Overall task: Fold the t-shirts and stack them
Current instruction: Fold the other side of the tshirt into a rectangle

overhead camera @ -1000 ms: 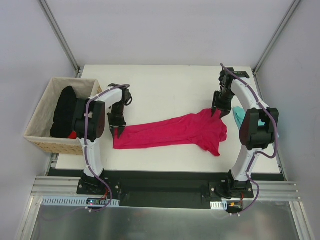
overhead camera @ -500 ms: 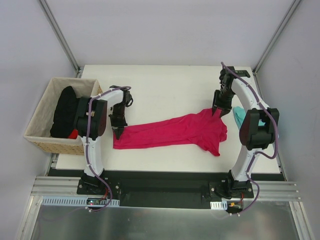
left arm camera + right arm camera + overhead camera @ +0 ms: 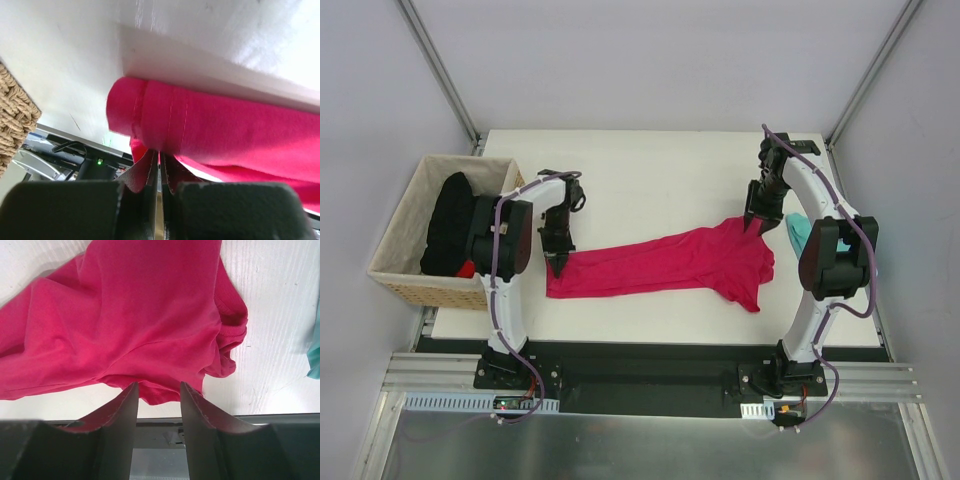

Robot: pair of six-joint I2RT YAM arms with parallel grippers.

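A crimson-pink t-shirt (image 3: 670, 262) lies stretched in a long band across the table, its wider end bunched at the right. My left gripper (image 3: 558, 262) is at the shirt's left end, and its jaws are shut on the stitched hem (image 3: 159, 150). At the right end my right gripper (image 3: 752, 225) stands open, hovering above the pink t-shirt (image 3: 160, 392) with no cloth between its fingertips (image 3: 131, 392). A teal t-shirt (image 3: 798, 232) lies partly hidden behind the right arm, and only a sliver of teal cloth (image 3: 315, 360) shows in the right wrist view.
A woven wicker basket (image 3: 405, 235) stands off the table's left edge with dark clothing (image 3: 448, 220) inside; its weave (image 3: 15, 115) shows close to my left gripper. The white table (image 3: 660, 180) runs behind the shirt. Grey walls enclose the sides.
My left gripper's jaws have closed onto the pink shirt's left hem. The right gripper and the shirt have hardly moved.
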